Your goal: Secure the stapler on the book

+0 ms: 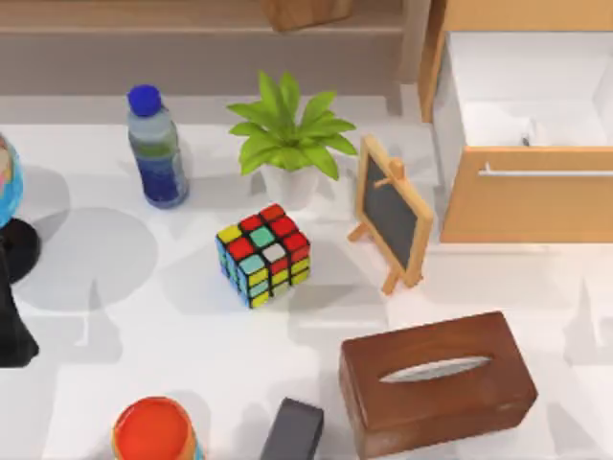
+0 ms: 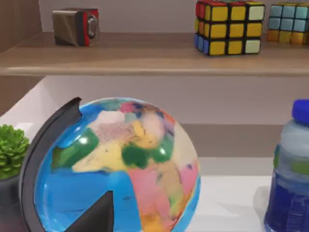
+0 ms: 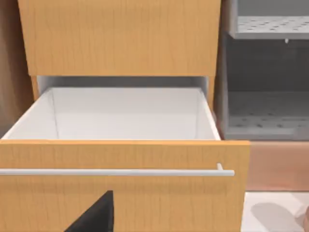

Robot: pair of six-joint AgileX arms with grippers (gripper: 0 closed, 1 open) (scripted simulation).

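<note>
Worktop [image 1: 172,326], white and crowded: a Rubik's cube [image 1: 263,254] sits near the middle, with a potted plant [image 1: 287,139] just behind it and a small chalkboard easel [image 1: 391,213] to its right. A water bottle [image 1: 156,149] stands toward the back left. A brown tissue box [image 1: 436,383] lies at the front right. At the front edge, between the tissue box and an orange-topped cup [image 1: 153,431], lies a dark grey block [image 1: 292,428]; I cannot tell whether it is the stapler.

The left arm [image 1: 13,321] waits at the left edge beside a globe [image 2: 120,169]. The right arm [image 3: 94,215] faces an open wooden drawer [image 3: 120,159] at the back right. How either arm's jaws stand, I cannot tell.
</note>
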